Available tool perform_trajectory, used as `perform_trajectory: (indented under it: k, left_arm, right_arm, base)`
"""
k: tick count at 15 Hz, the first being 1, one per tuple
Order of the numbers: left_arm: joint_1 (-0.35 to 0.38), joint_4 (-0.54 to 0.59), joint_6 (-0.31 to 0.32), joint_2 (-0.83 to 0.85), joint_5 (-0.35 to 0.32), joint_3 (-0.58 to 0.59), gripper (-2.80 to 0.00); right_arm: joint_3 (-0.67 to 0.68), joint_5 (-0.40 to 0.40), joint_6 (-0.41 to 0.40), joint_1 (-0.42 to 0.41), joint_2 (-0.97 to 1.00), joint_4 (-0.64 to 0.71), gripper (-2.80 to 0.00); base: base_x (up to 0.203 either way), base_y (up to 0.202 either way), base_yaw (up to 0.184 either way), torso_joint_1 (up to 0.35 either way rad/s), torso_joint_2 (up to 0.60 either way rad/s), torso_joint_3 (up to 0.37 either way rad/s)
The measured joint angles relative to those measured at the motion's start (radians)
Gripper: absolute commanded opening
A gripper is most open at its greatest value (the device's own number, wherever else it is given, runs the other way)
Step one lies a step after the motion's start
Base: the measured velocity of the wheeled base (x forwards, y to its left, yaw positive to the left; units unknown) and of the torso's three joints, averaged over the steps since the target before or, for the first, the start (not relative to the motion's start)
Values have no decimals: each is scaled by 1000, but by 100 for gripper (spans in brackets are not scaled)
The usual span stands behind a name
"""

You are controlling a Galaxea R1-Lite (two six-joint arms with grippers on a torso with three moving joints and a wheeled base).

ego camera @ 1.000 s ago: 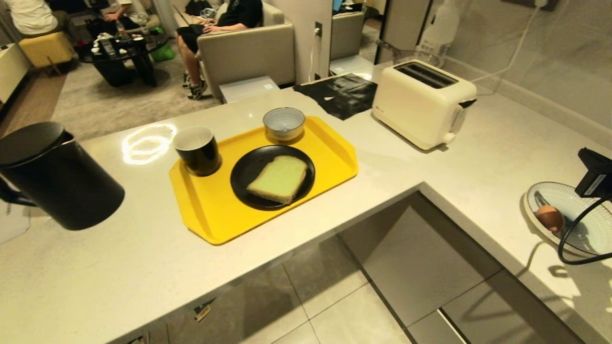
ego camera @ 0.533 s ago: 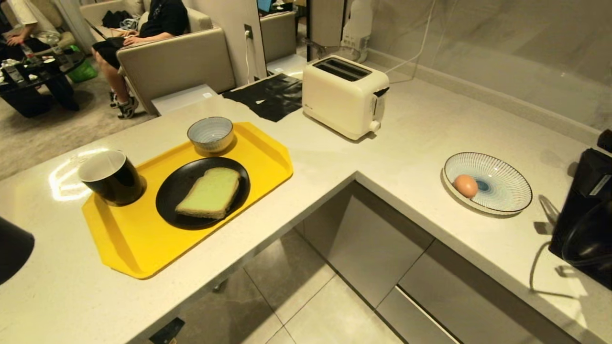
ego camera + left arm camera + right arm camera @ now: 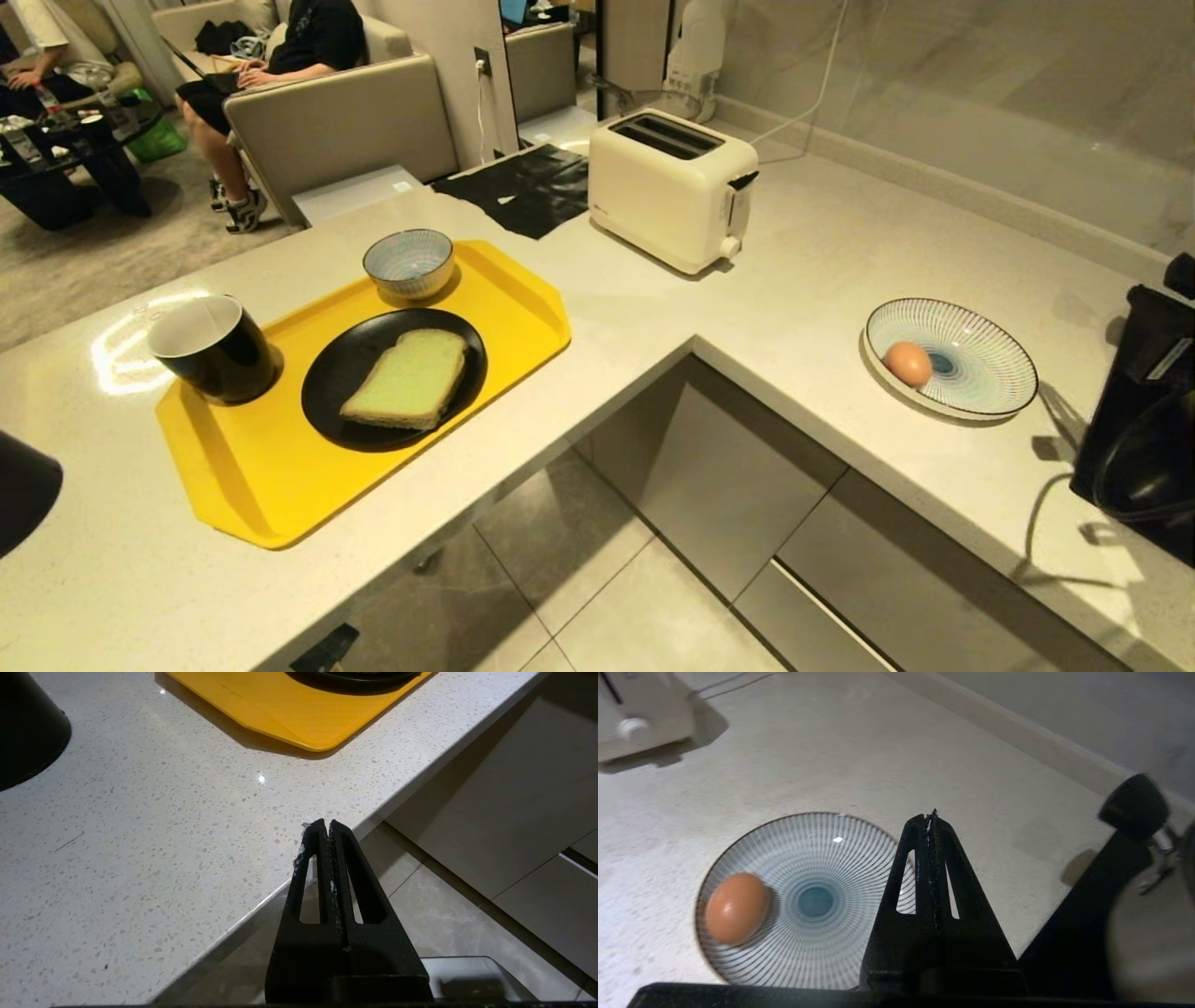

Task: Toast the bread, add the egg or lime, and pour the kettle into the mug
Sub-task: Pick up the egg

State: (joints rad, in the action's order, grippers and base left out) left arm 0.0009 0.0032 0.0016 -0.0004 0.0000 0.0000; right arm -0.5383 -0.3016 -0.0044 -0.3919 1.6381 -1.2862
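While the whole view has swung right since a second ago, bringing the egg [image 3: 907, 363] and its striped plate [image 3: 990, 392] fully into sight, nothing on the counter has moved. Both grippers' jaws are pressed together, empty: left gripper [image 3: 325, 824] at the counter's near edge, right gripper [image 3: 932, 815] to the right of that plate. Farther off, the bread [image 3: 407, 381] lies on its black plate [image 3: 322, 411].

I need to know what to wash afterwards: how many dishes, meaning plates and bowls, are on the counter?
3: a small striped bowl and a black plate under the bread, both on the yellow tray, and a striped dish holding the egg, right of the toaster.
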Motion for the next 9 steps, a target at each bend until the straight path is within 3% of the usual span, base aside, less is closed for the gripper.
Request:
perform_trajectory:
  k: [4, 9]
  left_arm:
    - [1, 0, 0, 0, 0, 0, -280]
    - [1, 0, -1, 0, 0, 0, -280]
  right_arm:
    - [-105, -45, 47, 1, -31, 190, -280]
    - [-478, -44, 118, 45, -94, 745, -280]
  base:
    - [0, 0, 0, 0, 0, 0]
    - [0, 0, 0, 0, 0, 0]
